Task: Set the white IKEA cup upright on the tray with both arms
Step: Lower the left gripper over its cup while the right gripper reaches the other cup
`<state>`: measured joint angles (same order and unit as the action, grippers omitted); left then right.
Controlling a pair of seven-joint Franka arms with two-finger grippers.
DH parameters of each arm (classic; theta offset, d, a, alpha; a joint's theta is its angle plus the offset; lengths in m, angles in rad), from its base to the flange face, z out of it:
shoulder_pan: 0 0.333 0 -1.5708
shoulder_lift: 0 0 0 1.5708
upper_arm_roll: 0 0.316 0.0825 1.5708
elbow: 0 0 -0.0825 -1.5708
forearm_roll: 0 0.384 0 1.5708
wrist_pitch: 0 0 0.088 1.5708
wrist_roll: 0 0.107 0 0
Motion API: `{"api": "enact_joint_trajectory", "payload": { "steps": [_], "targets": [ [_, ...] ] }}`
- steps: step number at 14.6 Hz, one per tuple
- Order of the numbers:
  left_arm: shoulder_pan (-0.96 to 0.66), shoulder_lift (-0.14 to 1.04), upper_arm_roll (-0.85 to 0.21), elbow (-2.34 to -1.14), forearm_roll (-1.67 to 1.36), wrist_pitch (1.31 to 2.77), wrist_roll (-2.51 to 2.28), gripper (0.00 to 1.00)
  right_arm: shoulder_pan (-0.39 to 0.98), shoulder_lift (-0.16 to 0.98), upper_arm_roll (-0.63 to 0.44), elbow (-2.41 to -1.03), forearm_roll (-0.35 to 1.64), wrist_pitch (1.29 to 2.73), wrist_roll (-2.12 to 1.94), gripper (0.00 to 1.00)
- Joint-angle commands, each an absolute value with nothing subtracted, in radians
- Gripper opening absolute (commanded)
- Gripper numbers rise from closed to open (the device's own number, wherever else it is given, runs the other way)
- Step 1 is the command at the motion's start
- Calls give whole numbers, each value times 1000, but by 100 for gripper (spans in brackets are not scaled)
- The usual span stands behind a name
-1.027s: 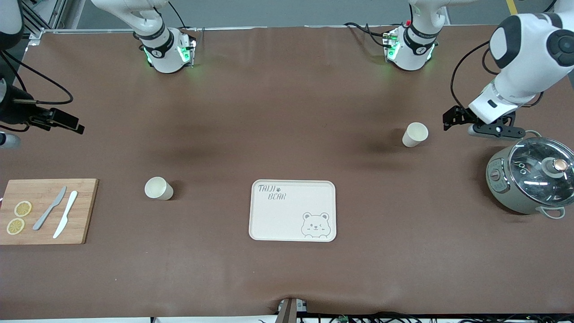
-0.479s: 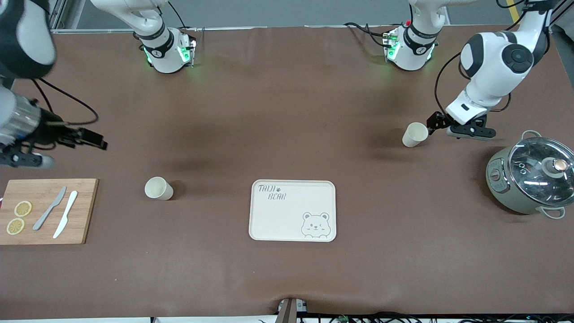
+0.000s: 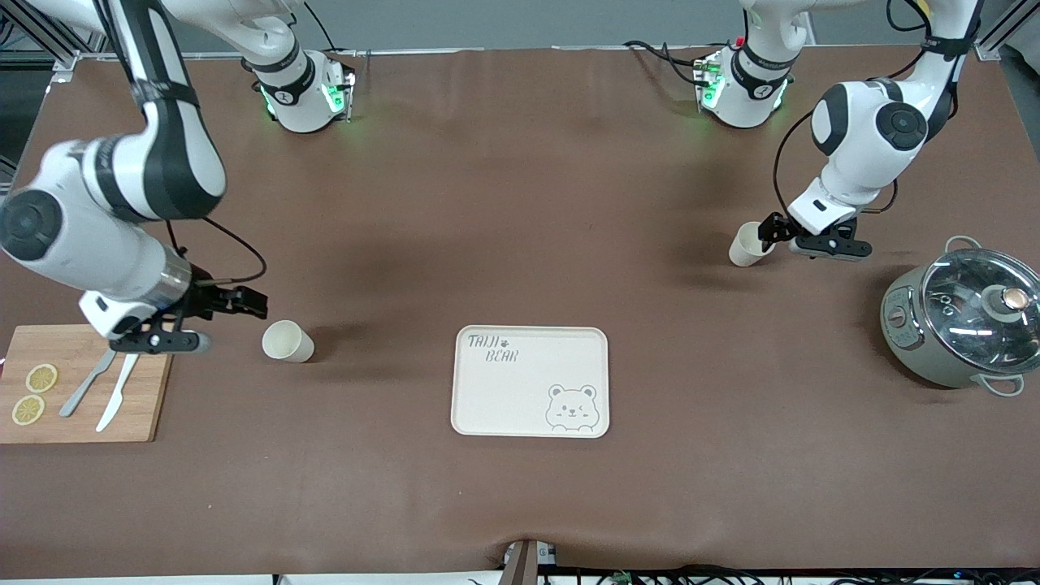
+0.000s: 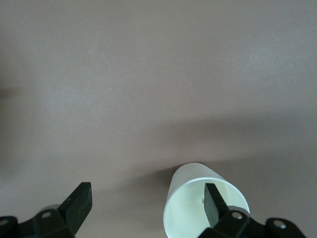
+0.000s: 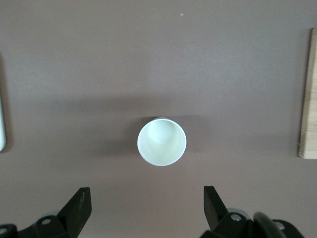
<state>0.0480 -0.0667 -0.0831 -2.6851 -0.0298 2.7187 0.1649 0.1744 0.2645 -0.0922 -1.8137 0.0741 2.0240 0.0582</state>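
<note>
Two white cups stand upright on the brown table. One cup (image 3: pixel 286 341) is toward the right arm's end; it shows from above in the right wrist view (image 5: pixel 162 141). My right gripper (image 3: pixel 244 305) is open and empty, well above this cup (image 5: pixel 146 210). The other cup (image 3: pixel 743 245) is toward the left arm's end. My left gripper (image 3: pixel 770 231) is open at its rim; in the left wrist view (image 4: pixel 147 208) one finger (image 4: pixel 214 204) lies across the cup's mouth (image 4: pixel 198 198). The cream bear tray (image 3: pixel 530 382) lies empty between the cups, nearer the front camera.
A wooden cutting board (image 3: pixel 150 390) with two knives and lemon slices lies under the right arm's wrist; its edge shows in the right wrist view (image 5: pixel 309 99). A grey pot with a glass lid (image 3: pixel 963 325) stands at the left arm's end.
Both arms swung in from the table's ends. The right gripper moved down toward its cup but is still well above it. The left gripper moved down to its cup's rim.
</note>
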Motion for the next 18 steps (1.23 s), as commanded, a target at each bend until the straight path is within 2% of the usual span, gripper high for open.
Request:
{"api": "enact_joint_trajectory", "payload": {
  "steps": [1,9,18],
  "targets": [
    [48,-84,-89,-2715,-49,2747,189,100,173,291,-97,-1807,60,2037,43,100],
    [48,-94,-92,-2793,-49,2838,189,100,103,376,-98,-1802,46,2140,-103,100],
    [45,-34,-94,-2798,-49,2891,189,100,106,442,-98,-1810,51,2203,-104,100]
  ]
}}
